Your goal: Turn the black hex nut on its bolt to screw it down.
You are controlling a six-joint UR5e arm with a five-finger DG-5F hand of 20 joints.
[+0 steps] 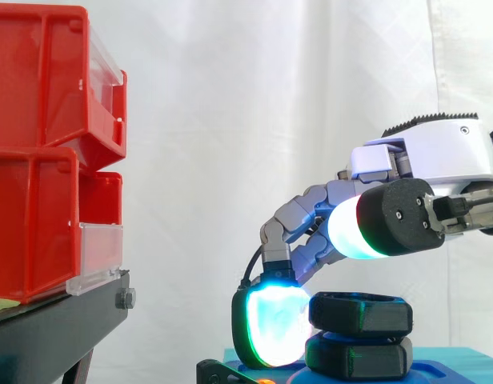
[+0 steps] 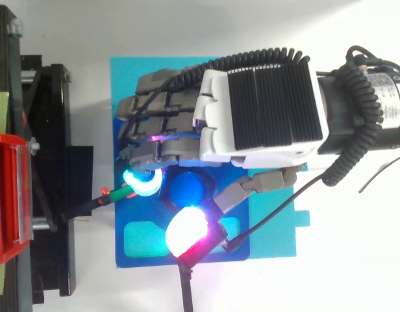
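Our hand (image 2: 255, 107) curls over the black hex nut (image 1: 360, 314), fingertips (image 1: 270, 324) and thumb (image 2: 187, 231) pinching its sides. The nut sits on the blue bolt (image 2: 189, 188) above a blue plate (image 2: 271, 227). We judge the turn needs a level, even pinch, centred on the bolt, so pads don't slip.

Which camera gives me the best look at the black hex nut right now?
The side view: the black hex nut shows in full profile, stacked on a second black hex piece, below the hand. In the top view it is a dark rim round the blue bolt top, partly under the hand.
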